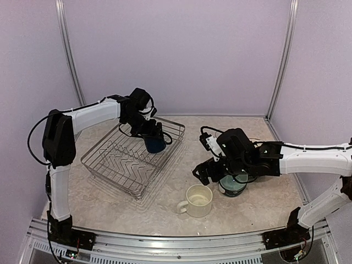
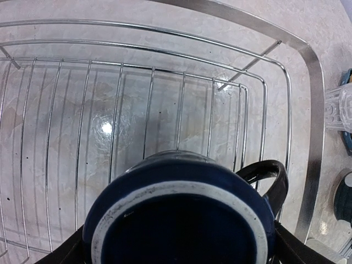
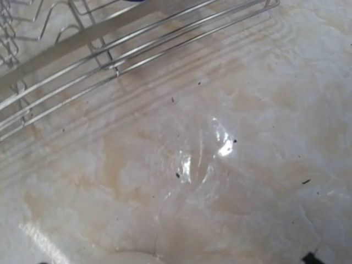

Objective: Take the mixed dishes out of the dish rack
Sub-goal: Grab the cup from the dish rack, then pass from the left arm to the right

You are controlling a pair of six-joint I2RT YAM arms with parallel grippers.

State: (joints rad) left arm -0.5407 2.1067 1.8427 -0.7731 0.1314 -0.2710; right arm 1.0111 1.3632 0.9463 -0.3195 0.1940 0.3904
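- Pale marbled bench (image 1: pixel 264 214), glossy with light glints, boxed in by plain lilac walls and metal corner posts.
- Only from the top camera: both white-and-black arms, and the whole dish rack (image 1: pixel 129 159), a silver wire basket with raised sides and zigzag prongs, left of centre.
- Navy mug (image 1: pixel 155 144) at the rack's far right corner, clamped between the left fingers (image 1: pixel 148 132). Cannot tell whether lifted or touching the wires.
- Only from the left wrist: mug base turned to the camera, pale worn ring on its underside, looped handle (image 2: pixel 272 176) to the right. Dark fingers against both sides, rack floor wires beyond.
- Also only there, past the rack's right rim: a ribbed clear glass tumbler (image 2: pixel 340 107), not made out from above.
- Right fingers (image 1: pixel 202 173) low over the bench between rack and teal bowl (image 1: pixel 232 186), spread wide, gripping nothing. Bowl partly covered by the right arm.
- Right wrist view: mostly bare bench, rack edge along the top.
- Cream mug (image 1: pixel 199 200) upright on the near bench, handle to the left, close to the right fingers.
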